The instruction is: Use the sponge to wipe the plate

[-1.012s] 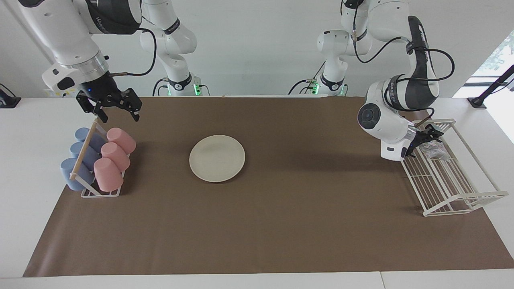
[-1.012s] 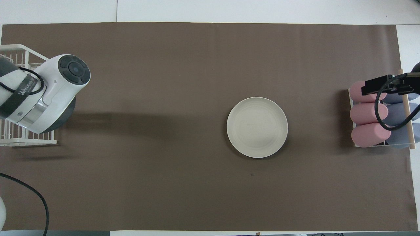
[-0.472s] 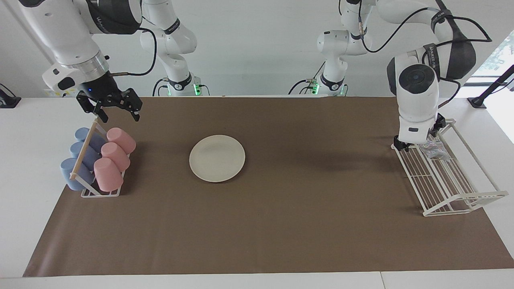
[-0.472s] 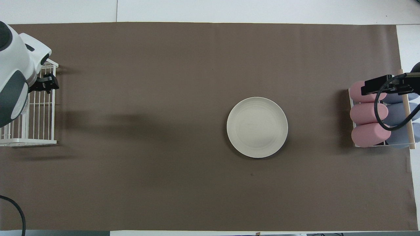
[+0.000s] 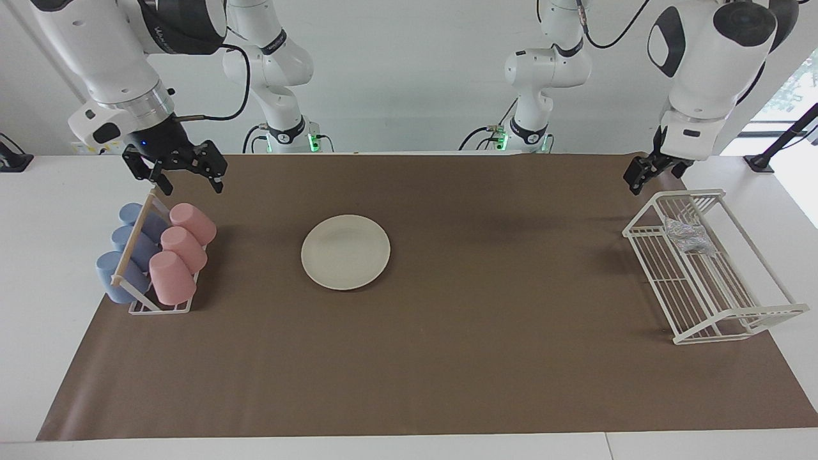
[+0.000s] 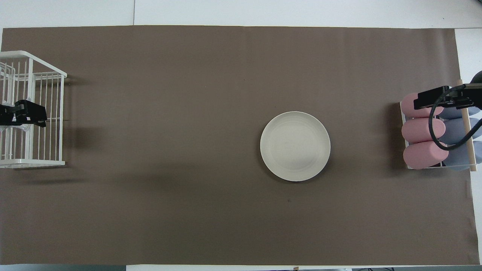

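The cream-white plate [image 5: 346,252] [image 6: 295,146] lies flat on the brown mat, somewhat toward the right arm's end. A silvery-grey sponge [image 5: 688,235] rests inside the white wire rack [image 5: 735,316], in the part nearer to the robots. My left gripper [image 5: 655,172] [image 6: 22,114] hangs open and empty in the air over that part of the rack, well above the sponge. In the overhead view it covers most of the sponge. My right gripper [image 5: 190,182] waits open and empty over the end of the cup rack farther from the robots.
A cup rack [image 5: 160,306] [image 6: 437,165] holds three pink cups [image 5: 171,276] and three blue cups [image 5: 118,276] at the right arm's end. The wire rack [image 6: 34,162] stands at the left arm's end. The brown mat [image 5: 447,358] covers the table.
My left arm has swung upward, lifting its gripper from low beside the sponge to high over the rack. The sponge stays in the rack. The right arm has not moved.
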Available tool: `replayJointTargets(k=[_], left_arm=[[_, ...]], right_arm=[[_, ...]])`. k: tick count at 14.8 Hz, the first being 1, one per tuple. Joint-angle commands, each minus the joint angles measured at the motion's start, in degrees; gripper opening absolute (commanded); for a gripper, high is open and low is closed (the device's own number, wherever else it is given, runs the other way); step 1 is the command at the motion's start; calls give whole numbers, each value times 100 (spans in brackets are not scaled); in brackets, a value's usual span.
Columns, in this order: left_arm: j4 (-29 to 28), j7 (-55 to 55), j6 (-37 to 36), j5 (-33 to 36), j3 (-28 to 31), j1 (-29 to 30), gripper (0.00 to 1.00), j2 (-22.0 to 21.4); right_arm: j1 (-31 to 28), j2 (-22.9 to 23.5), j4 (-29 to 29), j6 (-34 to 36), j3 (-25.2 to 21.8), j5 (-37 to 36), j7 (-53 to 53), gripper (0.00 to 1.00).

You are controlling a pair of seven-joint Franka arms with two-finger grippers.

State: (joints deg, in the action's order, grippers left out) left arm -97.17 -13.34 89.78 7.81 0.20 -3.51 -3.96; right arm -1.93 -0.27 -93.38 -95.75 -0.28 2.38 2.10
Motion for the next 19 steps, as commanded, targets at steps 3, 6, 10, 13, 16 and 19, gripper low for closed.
replayJointTargets(k=[3, 6, 10, 13, 16, 19], left_arm=[[119, 921, -541, -1219, 84, 229, 100, -61], [110, 1018, -331, -1309, 86, 176, 100, 0], [372, 992, -399, -1221, 121, 105, 100, 176], [418, 965, -479, -968, 86, 79, 100, 185], [418, 965, -444, -722, 77, 26, 100, 176], [409, 965, -418, -535, -3, 18, 100, 167]], right_arm=[[-27, 18, 83, 109, 37, -115, 141, 100], [-35, 18, 83, 118, 28, -115, 141, 100], [-27, 18, 83, 153, 28, -115, 133, 100], [-27, 18, 83, 153, 28, -115, 133, 100], [-35, 18, 83, 153, 28, -115, 133, 100], [-27, 18, 74, 162, 28, -115, 133, 100]])
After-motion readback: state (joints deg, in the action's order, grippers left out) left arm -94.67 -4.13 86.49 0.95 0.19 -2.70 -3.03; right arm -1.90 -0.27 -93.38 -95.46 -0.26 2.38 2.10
